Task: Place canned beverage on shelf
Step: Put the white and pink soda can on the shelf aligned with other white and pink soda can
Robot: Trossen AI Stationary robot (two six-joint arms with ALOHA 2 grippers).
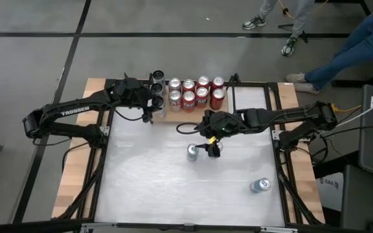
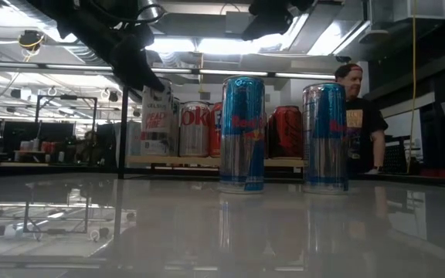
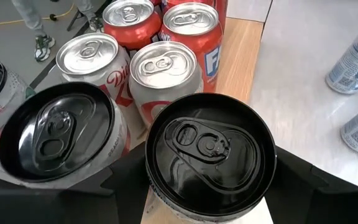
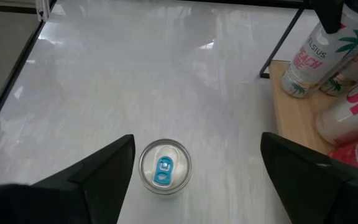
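Note:
My left gripper [image 1: 153, 107] [image 3: 210, 186] is at the shelf [image 3: 244, 56] on the table's far side, shut on a white can with a black top [image 3: 209, 155]. A second black-topped can [image 3: 56, 137] and several red and silver soda cans [image 1: 196, 92] stand on the board next to it. My right gripper [image 1: 211, 144] [image 4: 196, 149] hangs open over mid-table. A blue-and-silver slim can [image 4: 165, 167] stands on the tabletop below and between its fingers, untouched. A second slim can [image 1: 192, 152] stands close by. My left gripper pinches the black-topped can between its two fingers, one on each side of the can's wall just under the rim [image 3: 151, 186]. The fingers come from above, slanting down. The can is upright; in the low view its base [image 2: 157, 153] looks level with the shelf board.
A third slim can [image 1: 260, 186] stands alone near the table's front right. Thin black rods [image 2: 122, 131] rise at the shelf's ends. People stand beyond the far edge [image 1: 342, 45], and one shows behind the shelf [image 2: 359, 116]. Bare white tabletop [image 1: 147, 181] lies at the front left.

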